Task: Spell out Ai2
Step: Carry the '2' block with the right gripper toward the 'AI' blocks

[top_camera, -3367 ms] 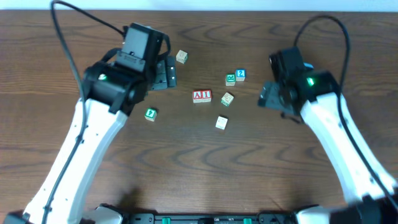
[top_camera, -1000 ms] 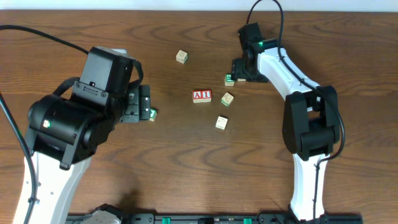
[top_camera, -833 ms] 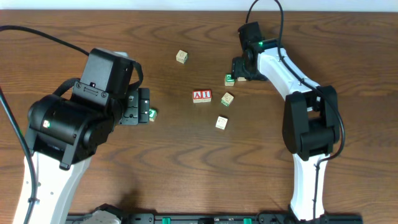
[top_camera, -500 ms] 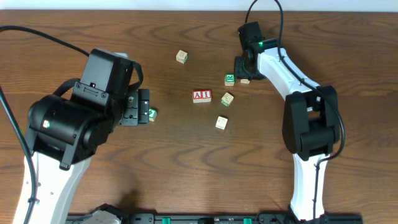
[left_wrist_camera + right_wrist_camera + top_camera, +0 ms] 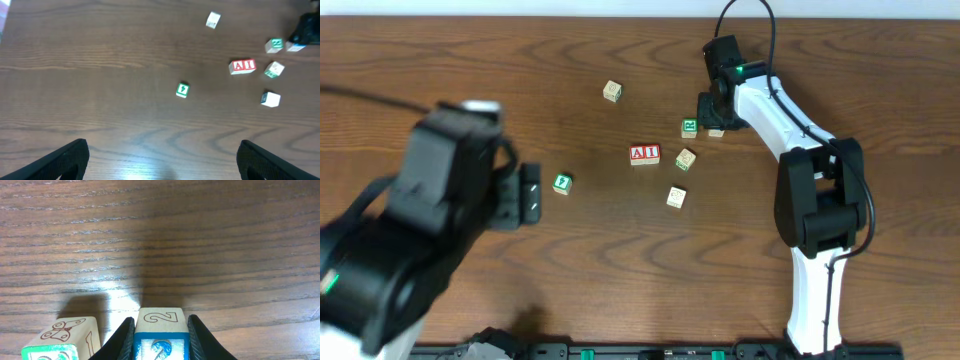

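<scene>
The red "A" cube (image 5: 638, 154) and the red "I" cube (image 5: 652, 154) sit side by side at the table's middle, seen also in the left wrist view as the A cube (image 5: 238, 66) and the I cube (image 5: 248, 65). My right gripper (image 5: 714, 120) is at the back right, shut on the blue "2" cube (image 5: 160, 330), which fills the gap between its black fingers (image 5: 118, 342). From overhead that cube is mostly hidden under the gripper. My left gripper (image 5: 530, 192) hangs open over bare wood at the left, its fingers (image 5: 70, 157) wide apart and holding nothing.
A green-marked cube (image 5: 689, 127) stands close to the left of the held cube, and another green-marked cube (image 5: 561, 183) lies just right of my left gripper. Pale cubes lie at the back (image 5: 612, 91), right of the letters (image 5: 686, 158) and in front of them (image 5: 676, 197).
The right jaws have closed on the "2" cube. The left arm has risen and drawn back to the left, away from the green-marked cube.
</scene>
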Motion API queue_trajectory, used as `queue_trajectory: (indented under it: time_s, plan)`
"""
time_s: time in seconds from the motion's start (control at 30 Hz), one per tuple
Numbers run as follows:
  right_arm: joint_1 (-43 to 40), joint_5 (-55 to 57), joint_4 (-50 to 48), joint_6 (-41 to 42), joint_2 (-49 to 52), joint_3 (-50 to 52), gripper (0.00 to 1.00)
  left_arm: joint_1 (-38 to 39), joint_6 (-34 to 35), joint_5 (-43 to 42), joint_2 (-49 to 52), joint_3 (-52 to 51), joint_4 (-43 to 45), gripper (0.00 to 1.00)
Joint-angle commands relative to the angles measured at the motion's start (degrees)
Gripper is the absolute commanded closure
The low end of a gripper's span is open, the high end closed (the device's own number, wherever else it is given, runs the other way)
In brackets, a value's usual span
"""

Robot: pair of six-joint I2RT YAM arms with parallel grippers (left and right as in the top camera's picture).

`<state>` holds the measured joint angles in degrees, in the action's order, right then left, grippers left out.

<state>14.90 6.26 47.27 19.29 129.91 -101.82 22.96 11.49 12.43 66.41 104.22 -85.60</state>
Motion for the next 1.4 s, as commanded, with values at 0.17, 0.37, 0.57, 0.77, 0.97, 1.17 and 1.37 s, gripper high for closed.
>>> queue_trajectory:
  time_s: [0.17, 0.37, 0.57, 0.77, 0.97, 1.17, 1.37]
  plan:
    - [0.4, 0.8, 3.2, 2.6, -4.8, -0.4, 0.96, -0.1, -1.2, -0.4, -6.4, 1.3, -5.5, 0.05]
    - [3.6, 0.8, 5.4, 3.3, -7.6, -0.4, 0.98, -0.1, -1.2, -0.4, -7.3, 1.3, -10.9, 0.05]
    - [9.4, 0.8, 6.0, 4.9, -7.8, -0.4, 0.98, -0.1, -1.2, -0.5, -7.3, 1.3, -11.2, 0.05]
    - [12.9, 1.0, 5.7, 6.8, -7.8, -0.4, 0.99, -0.1, -1.2, -0.7, -7.3, 1.3, -11.2, 0.04]
    - [13.2, 1.1, 6.1, 7.5, -7.8, 0.7, 0.99, -0.1, -1.2, -1.6, -7.3, 1.3, -11.2, 0.05]
    - [13.1, 1.2, 3.0, 9.0, -7.8, 4.9, 0.98, -0.1, -1.2, -1.5, -7.3, 1.3, -11.2, 0.05]
    - [13.3, 1.0, 0.0, 9.4, -7.8, 7.8, 0.98, -0.1, -1.2, -1.5, -7.3, 1.3, -11.2, 0.05]
